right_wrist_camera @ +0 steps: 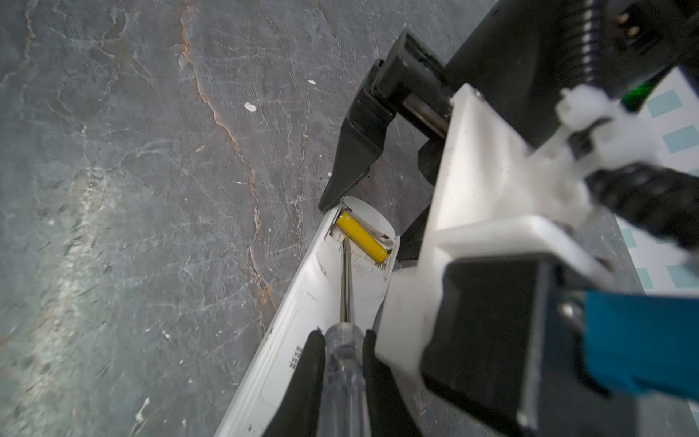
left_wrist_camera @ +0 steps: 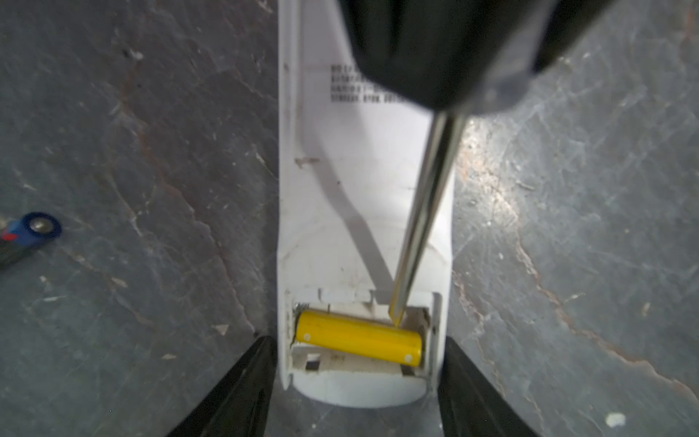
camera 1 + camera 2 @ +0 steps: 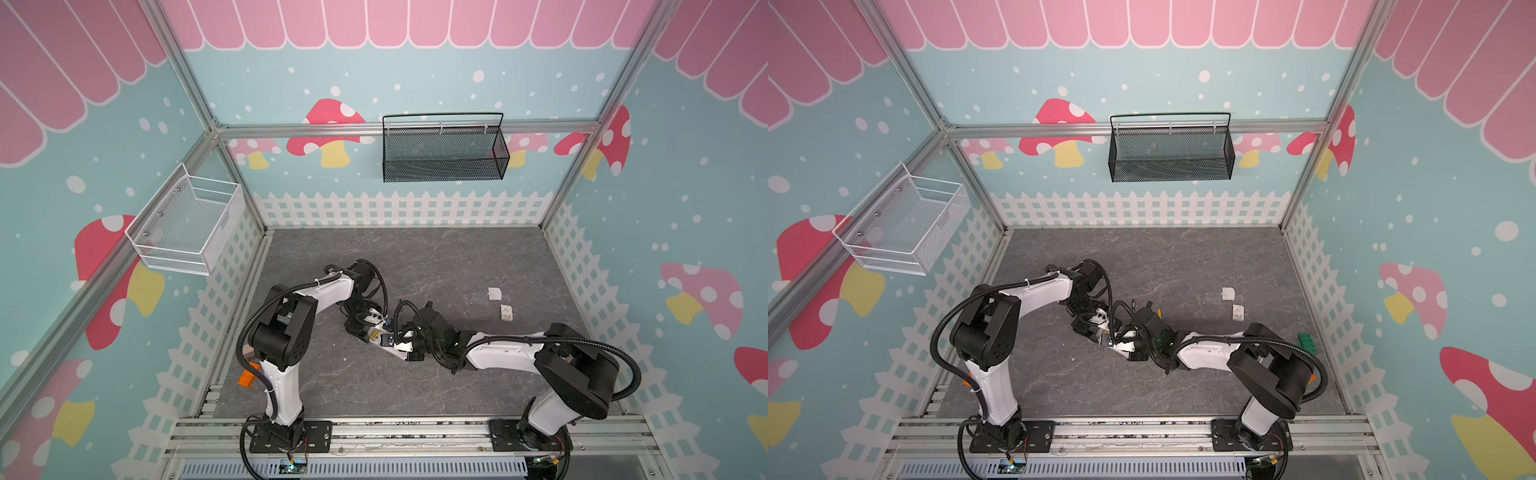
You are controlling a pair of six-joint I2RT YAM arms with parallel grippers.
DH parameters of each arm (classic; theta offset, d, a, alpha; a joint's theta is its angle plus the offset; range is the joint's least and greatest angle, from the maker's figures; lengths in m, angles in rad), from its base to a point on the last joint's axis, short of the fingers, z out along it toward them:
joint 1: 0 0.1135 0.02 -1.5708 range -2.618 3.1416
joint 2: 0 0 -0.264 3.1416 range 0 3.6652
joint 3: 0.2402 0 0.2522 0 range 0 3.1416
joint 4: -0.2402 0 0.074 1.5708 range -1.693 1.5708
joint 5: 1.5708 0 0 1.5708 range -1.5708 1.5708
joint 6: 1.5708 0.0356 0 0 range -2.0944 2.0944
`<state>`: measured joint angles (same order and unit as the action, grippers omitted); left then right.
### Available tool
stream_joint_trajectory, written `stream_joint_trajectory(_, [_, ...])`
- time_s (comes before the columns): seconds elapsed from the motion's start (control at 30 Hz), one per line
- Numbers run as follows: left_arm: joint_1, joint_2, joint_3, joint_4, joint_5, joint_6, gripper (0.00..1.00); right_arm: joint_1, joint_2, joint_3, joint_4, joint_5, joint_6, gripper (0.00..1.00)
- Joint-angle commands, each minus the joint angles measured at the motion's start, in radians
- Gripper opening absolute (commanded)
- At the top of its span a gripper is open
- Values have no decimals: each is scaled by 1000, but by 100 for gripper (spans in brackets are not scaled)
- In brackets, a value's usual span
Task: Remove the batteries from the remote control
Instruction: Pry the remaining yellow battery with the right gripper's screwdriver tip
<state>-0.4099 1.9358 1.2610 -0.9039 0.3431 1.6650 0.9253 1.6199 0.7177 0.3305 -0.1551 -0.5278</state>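
The white remote control [image 2: 363,196] lies back-up on the grey table with its battery bay uncovered. One yellow battery [image 2: 359,342] sits slightly askew in the bay, also seen in the right wrist view [image 1: 361,237]. My left gripper [image 2: 357,340] straddles the bay end, its fingers [image 2: 242,389] pressed against both sides. My right gripper [image 1: 344,336] is shut on the clear handle of a screwdriver [image 1: 346,363]. The metal shaft [image 2: 427,212] reaches into the bay beside the battery. A dark tool-like thing with a blue end [image 2: 36,229] lies loose on the table. In both top views the grippers meet over the remote [image 3: 398,353] [image 3: 1115,345].
Two small white pieces [image 3: 494,293] [image 3: 506,312] lie on the table to the right. An orange brick [image 3: 246,378] sits by the left arm and a green one [image 3: 1307,343] by the right arm. A black mesh basket [image 3: 444,153] and a white one [image 3: 187,224] hang on the walls.
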Motion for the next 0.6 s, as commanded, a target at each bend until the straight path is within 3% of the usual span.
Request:
stream_joint_trajectory(0.0, [-24, 15, -21, 2, -21, 9, 70, 21, 8, 35, 139, -5, 33, 0])
stream_joint_trajectory(0.57, [-29, 43, -15, -1, -1, 12, 54, 89, 97, 100, 30, 74, -87, 0])
